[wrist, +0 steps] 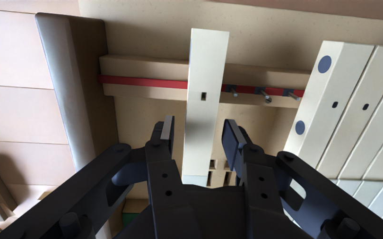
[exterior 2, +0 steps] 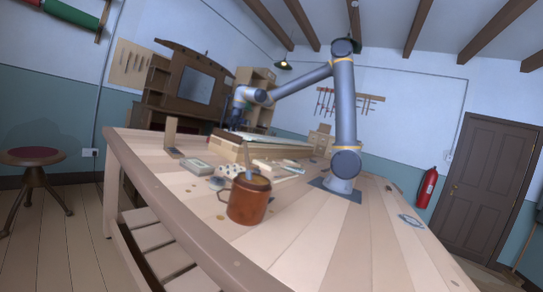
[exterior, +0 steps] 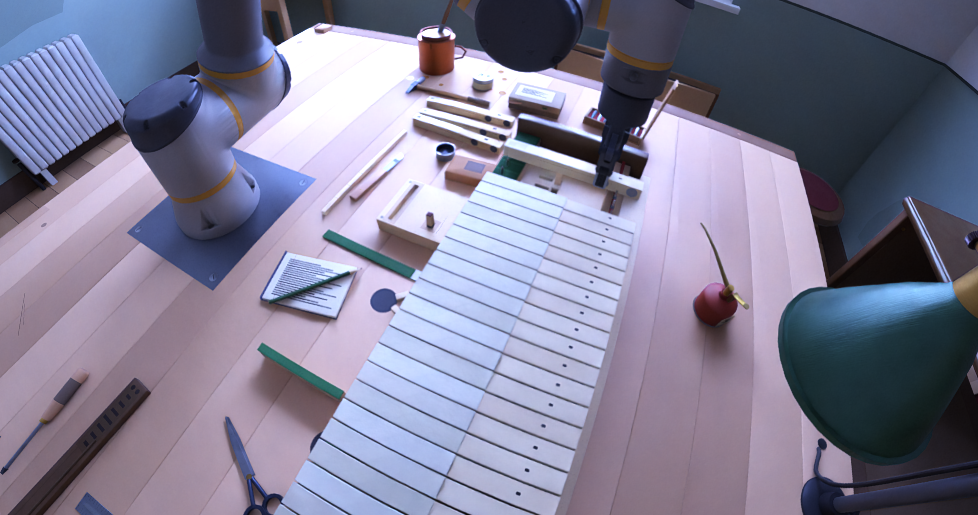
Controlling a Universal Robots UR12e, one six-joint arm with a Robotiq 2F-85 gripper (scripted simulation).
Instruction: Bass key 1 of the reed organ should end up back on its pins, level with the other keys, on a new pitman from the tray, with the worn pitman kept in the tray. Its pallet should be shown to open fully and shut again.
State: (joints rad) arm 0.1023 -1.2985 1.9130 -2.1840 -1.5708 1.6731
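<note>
Bass key 1 (wrist: pixel 202 104), a pale wooden bar with a small slot, lies across the red-felted pin rail (wrist: pixel 145 81) at the far end of the keyboard, apart from the other keys. My gripper (wrist: pixel 199 133) stands open over its rear part, one finger on each side, holding nothing. In the side camera the key (exterior: pixel 571 165) sits slightly askew beside the row of keys (exterior: pixel 492 321), with the gripper (exterior: pixel 605 177) at its right end. Three bare pins (wrist: pixel 263 95) stick up from the rail between the key and the neighbouring keys. The parts tray (exterior: pixel 417 215) with one upright pitman (exterior: pixel 430 219) lies left of the keyboard.
The dark end block of the organ frame (wrist: pixel 68 89) rises just behind the gripper. Wooden slats (exterior: pixel 465 124), a small box (exterior: pixel 537 98), an orange pot (exterior: pixel 436 50) and a dish (exterior: pixel 445 150) crowd the bench behind. A red oil can (exterior: pixel 715 300) stands right of the keyboard.
</note>
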